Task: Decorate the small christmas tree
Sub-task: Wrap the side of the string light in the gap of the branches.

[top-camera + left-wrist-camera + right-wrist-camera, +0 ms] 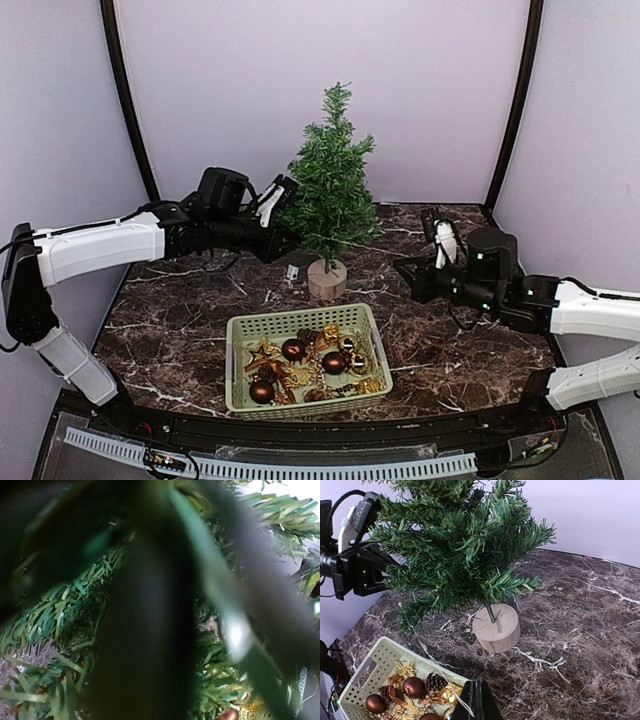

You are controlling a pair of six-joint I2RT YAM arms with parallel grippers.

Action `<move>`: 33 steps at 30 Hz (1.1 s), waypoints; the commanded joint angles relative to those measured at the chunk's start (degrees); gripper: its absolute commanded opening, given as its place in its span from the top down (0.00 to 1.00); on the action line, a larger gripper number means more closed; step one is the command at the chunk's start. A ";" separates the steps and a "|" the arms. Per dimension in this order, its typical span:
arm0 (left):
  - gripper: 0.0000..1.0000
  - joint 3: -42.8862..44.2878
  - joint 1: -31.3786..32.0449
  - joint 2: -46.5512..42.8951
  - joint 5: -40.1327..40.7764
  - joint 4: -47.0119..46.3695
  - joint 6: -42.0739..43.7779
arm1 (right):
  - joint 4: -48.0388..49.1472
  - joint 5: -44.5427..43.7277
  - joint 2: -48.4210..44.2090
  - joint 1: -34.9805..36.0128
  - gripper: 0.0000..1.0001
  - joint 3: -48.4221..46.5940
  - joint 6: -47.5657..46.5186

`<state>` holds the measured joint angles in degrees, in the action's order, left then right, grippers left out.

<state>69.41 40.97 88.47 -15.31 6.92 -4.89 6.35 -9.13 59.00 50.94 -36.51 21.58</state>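
Note:
The small christmas tree [330, 190] stands upright on its round wooden stump [327, 278] at the back middle of the marble table. My left gripper [283, 210] is pushed into its left-hand branches, its fingers buried in needles. The left wrist view shows mostly green needles [65, 610] and a dark shape close to the lens. My right gripper [480, 702] hovers shut, low over the table to the right of the tree [460, 545]. A thin pale thread [427, 655] runs from its tips to a low branch. I cannot tell whether the thread is pinched.
A pale green basket [300, 322] in front of the tree holds brown balls [293, 349], gold stars and a pinecone [435, 682]. Its corner [375, 655] lies just left of my right fingertips. Dark curved poles and pale walls close in the back.

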 commanded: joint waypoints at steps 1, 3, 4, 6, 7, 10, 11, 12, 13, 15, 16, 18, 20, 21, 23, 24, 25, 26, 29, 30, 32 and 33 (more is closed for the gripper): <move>0.94 0.11 -0.59 -0.65 1.21 -0.95 0.70 | 1.15 2.76 -2.18 -0.14 1.00 -2.19 0.65; 0.99 -0.39 -0.55 -1.07 1.05 -1.69 0.68 | 0.77 4.57 -3.19 0.18 1.00 -2.98 0.50; 1.00 -0.62 -0.55 -1.45 0.78 -2.31 0.71 | 0.51 5.37 -3.62 0.40 1.00 -3.30 0.36; 1.00 -1.26 -0.54 -2.05 0.50 -3.30 0.88 | -0.22 6.84 -4.38 0.97 1.00 -4.19 0.10; 1.00 -1.81 -0.56 -2.23 0.43 -3.70 0.91 | -0.65 7.65 -4.42 1.27 1.00 -4.78 -0.02; 1.00 -3.24 -0.59 -3.56 0.37 -5.88 0.83 | -1.94 8.48 -3.67 2.55 1.00 -6.81 -0.37; 1.00 -3.84 -0.62 -3.83 0.44 -6.27 0.79 | -2.28 8.51 -3.23 3.03 1.00 -7.32 -0.58; 1.00 -4.50 -0.58 -4.33 0.40 -6.62 0.76 | -2.54 8.53 -2.89 3.43 1.00 -7.73 -0.84; 1.00 -4.74 -0.55 -4.56 0.20 -6.68 0.80 | -2.64 8.53 -2.44 3.80 1.00 -8.04 -0.92; 1.00 -5.60 -0.54 -5.28 0.04 -8.92 0.83 | -2.66 8.55 -1.94 4.17 1.00 -8.45 -1.04; 1.00 -6.21 -0.54 -5.84 -0.01 -9.28 0.79 | -2.59 8.59 -1.71 4.35 1.00 -8.56 -1.10; 1.00 -7.36 -0.55 -6.75 -0.11 -10.47 0.78 | -2.44 8.77 -1.53 4.58 1.00 -8.66 -1.10; 1.00 -8.27 -0.55 -7.61 -0.37 -11.48 0.79 | -2.31 8.88 -1.28 4.80 1.00 -8.79 -1.04; 1.00 -8.47 -0.55 -7.91 -0.63 -11.86 0.81 | -2.26 8.86 -1.26 4.86 1.00 -8.79 -0.98; 1.00 -8.71 -0.54 -7.94 -1.26 -11.93 0.80 | -1.98 8.41 -1.27 4.96 1.00 -8.32 -0.93; 1.00 -8.90 -0.59 -7.91 -1.31 -11.88 0.78 | -1.96 7.63 -1.30 4.94 1.00 -7.82 -0.79; 1.00 -8.92 -0.56 -7.73 -1.31 -11.74 0.72 | -1.96 6.60 -1.46 4.96 1.00 -7.33 -0.65; 1.00 -8.93 -0.57 -7.62 -1.19 -11.66 0.74 | -2.06 5.07 -1.55 4.96 1.00 -6.86 -0.12; 1.00 -8.47 -0.56 -6.81 -1.19 -11.41 0.47 | -2.66 1.06 -1.94 4.92 1.00 -5.85 1.29; 1.00 -8.31 -0.55 -6.64 -1.21 -11.41 0.48 | -2.80 0.17 -2.03 4.95 1.00 -5.63 1.68; 1.00 -7.50 -0.59 -5.62 -1.28 -10.75 0.56 | -2.98 -1.72 -2.02 4.93 1.00 -5.15 2.32; 1.00 -6.69 -0.55 -5.30 -1.29 -10.46 0.57 | -3.19 -2.44 -1.85 4.89 1.00 -5.01 2.56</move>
<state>61.34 40.66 82.52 -15.66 -3.09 -4.71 2.76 -6.42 57.74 55.48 -42.52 22.26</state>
